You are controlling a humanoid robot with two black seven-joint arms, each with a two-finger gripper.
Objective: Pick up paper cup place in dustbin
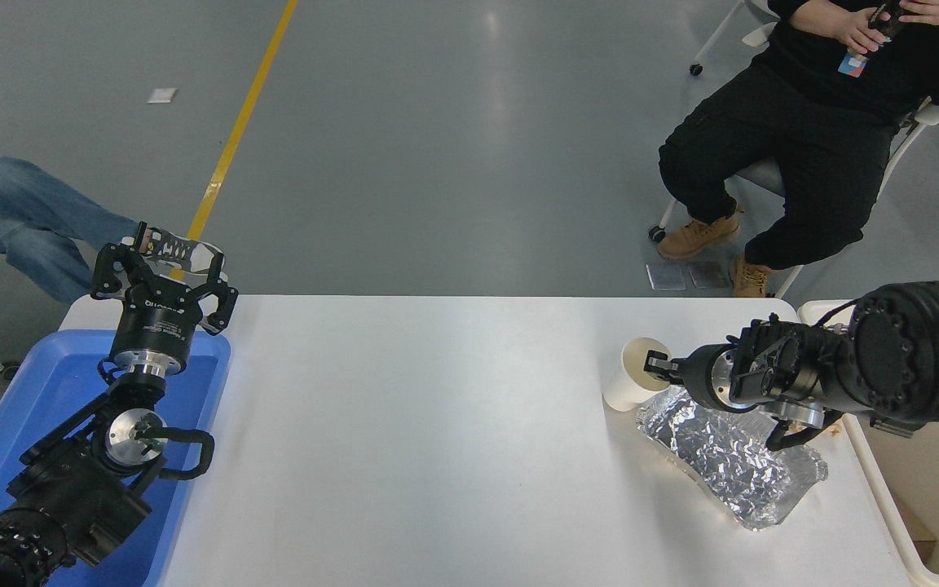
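White paper cup [631, 375] stands near the far right part of the white table [437, 424], and it is tilted, its mouth leaning toward the right gripper [655, 366]. The fingers of this gripper are pressed together on the cup's rim, one of them inside the mouth; the other is hard to see behind the rim. To the left of the cup the table surface is bare and wide, so on that side the room is large. The table's far edge is near behind the cup.

Just in front of the cup, on its right, lies a crinkled silver foil tray [734, 465]; its far end touches or almost touches the cup's base, I cannot tell which. The right arm reaches over the far end of this tray. A small piece of brown paper [835, 424] shows under the arm, mostly covered.

The dustbin [905, 522] is at the table's right edge, beige, and only its rim and part of one inner wall are visible, because the picture cuts it and the arm hides its far end.

The left gripper [161, 269] is parked at the lower left above a blue tray [13, 424], its fingers spread apart, holding nothing. A person [804, 139] sits beyond the table.
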